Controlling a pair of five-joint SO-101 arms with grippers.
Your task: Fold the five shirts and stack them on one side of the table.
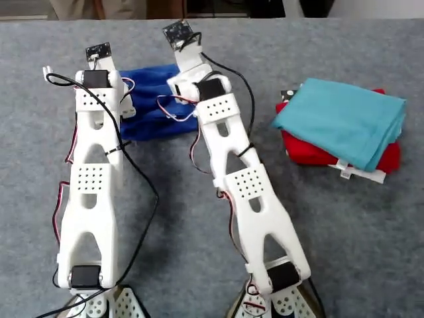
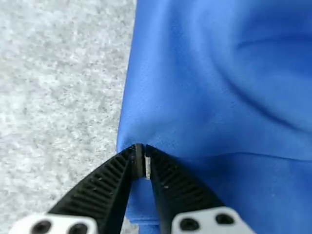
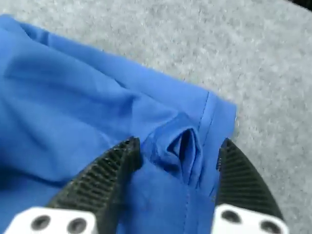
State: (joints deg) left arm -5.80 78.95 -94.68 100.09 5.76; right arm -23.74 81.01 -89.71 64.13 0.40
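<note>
Twin white arms, black joints.
The left arm (image 1: 93,192) and right arm (image 1: 250,189) had perforated shells, looping black, red and white cables (image 1: 156,196), and ribbed black fingers (image 2: 105,187), seemingly screw-fastened.

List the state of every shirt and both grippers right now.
blue shirt: partly folded, rumpled, lying on the table under both grippers
teal shirt: folded, top of the stack
red shirt: folded, under the teal one
white shirt: bottom of the stack, only its edge showing
left gripper: shut on the blue shirt's edge
right gripper: open, straddling a bunched fold of the blue shirt
</note>
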